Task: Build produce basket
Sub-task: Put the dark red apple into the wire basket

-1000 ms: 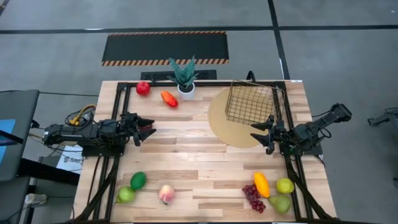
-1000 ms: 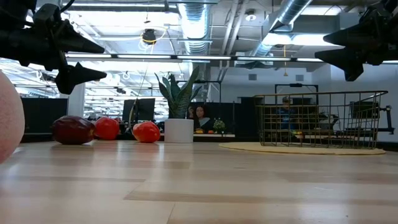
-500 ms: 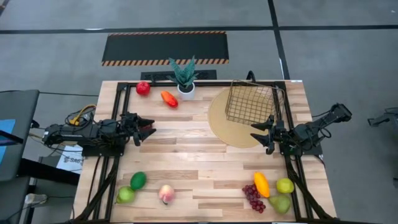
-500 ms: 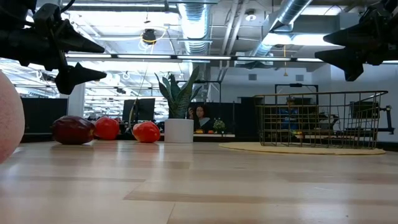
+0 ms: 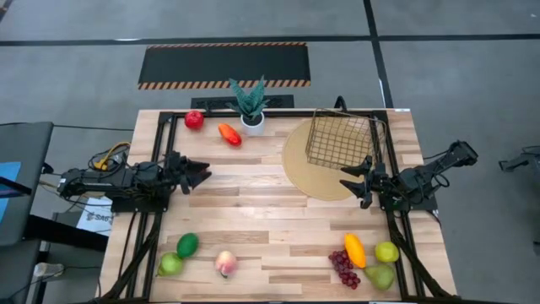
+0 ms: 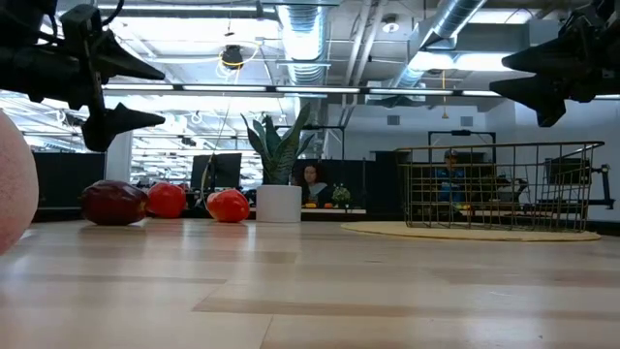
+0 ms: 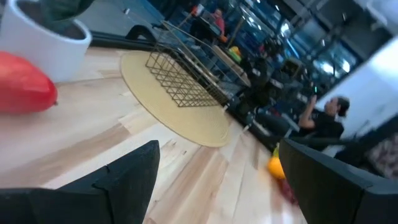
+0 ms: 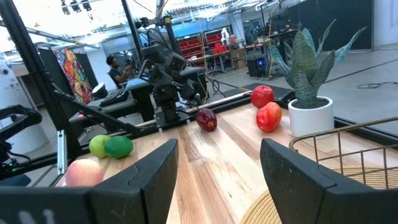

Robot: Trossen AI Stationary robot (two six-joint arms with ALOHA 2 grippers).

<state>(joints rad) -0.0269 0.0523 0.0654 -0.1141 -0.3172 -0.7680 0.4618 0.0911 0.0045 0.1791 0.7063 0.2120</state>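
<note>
Basket (image 5: 339,139) sits upright on the round tan mat (image 5: 297,173), at the table's (image 5: 253,211) far right; nothing inside it. All places below are taken from the basket.

Left gripper (image 5: 201,176) hovers above the table well to the basket's left, fingers apart, holding nothing. Right gripper (image 5: 350,189) hangs just in front of the basket over the mat's near edge, fingers apart, also holding nothing.

Produce lies scattered:
- red apple (image 5: 194,119) and pepper (image 5: 229,133) far to the left, level with the basket, beside a potted plant (image 5: 251,105)
- avocado (image 5: 187,245), green apple (image 5: 171,263), peach (image 5: 225,263) well to the front-left
- mango (image 5: 355,250), grapes (image 5: 344,268), second green apple (image 5: 386,251), pear (image 5: 380,275) straight in front, near the table's front edge

A dark red fruit (image 6: 114,202) rests on the table below the left gripper.
</note>
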